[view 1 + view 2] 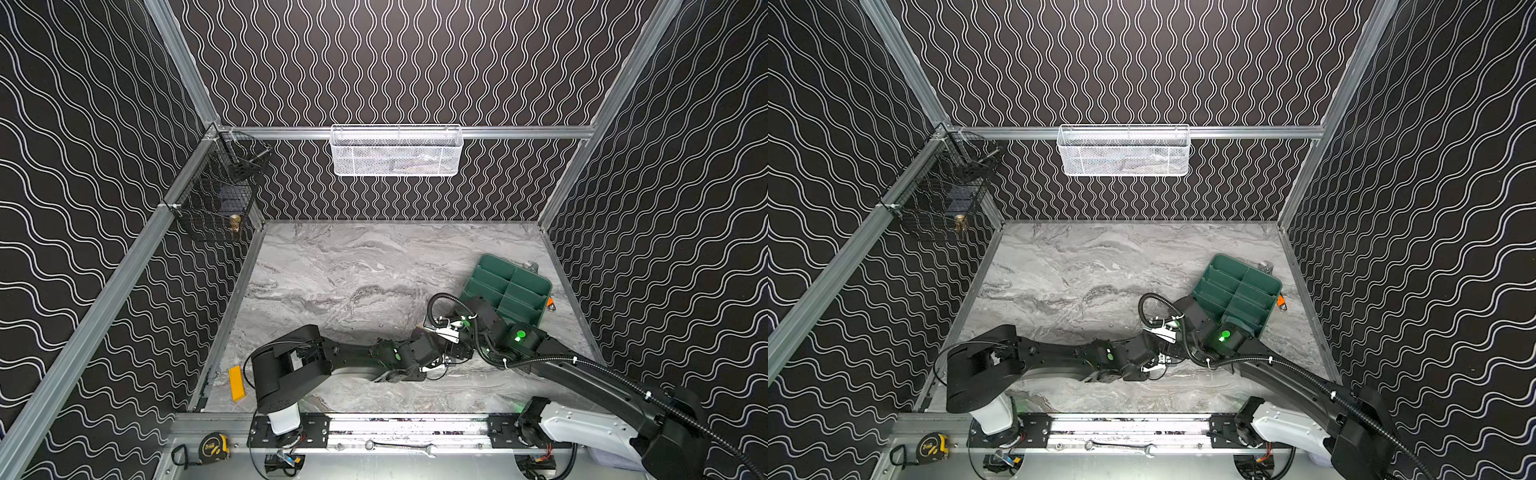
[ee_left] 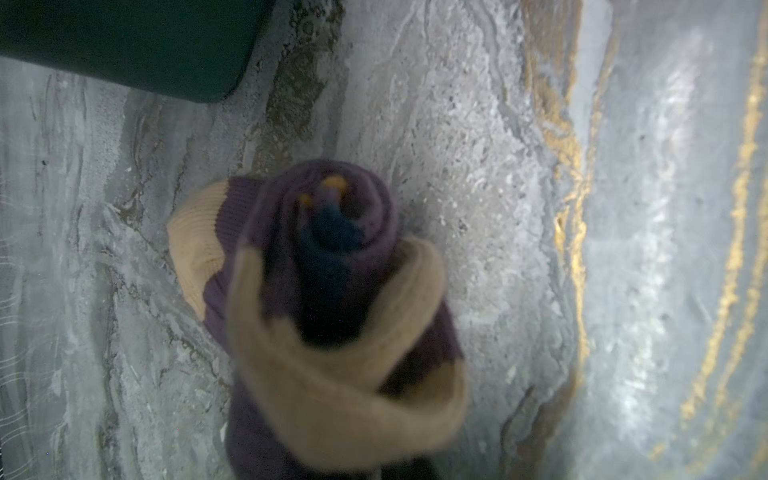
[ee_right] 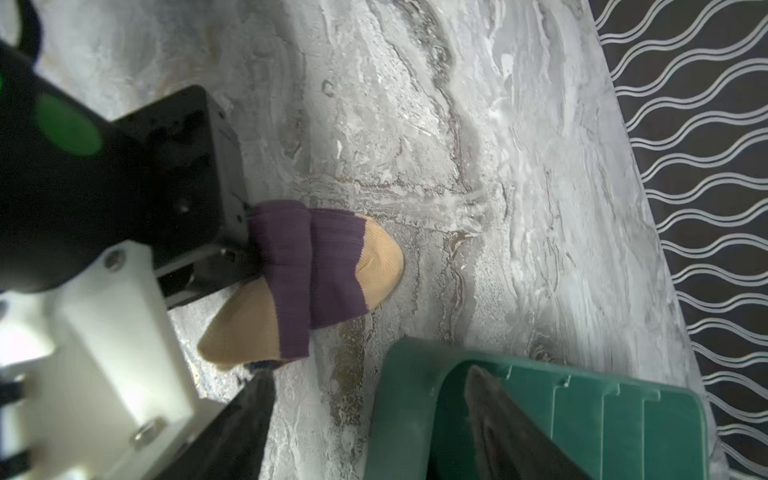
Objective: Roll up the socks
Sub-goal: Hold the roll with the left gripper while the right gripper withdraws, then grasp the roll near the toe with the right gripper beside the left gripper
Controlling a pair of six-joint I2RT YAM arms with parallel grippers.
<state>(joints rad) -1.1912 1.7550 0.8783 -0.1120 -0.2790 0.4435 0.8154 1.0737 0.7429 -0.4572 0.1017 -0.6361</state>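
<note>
The socks form a tight purple roll with peach patches and a dark blue and orange core, lying on the marble table. In the right wrist view the socks stick out of my left gripper, which is shut on the end of the roll. My right gripper stands open beside the roll with nothing between its fingers; one finger hangs over the green tray. In both top views the two wrists crowd together at the front right and hide the socks.
A green divided tray lies close behind the grippers at the right, with a small orange item at its edge. A yellow block lies front left. A white mesh basket and a black wire basket hang on the walls.
</note>
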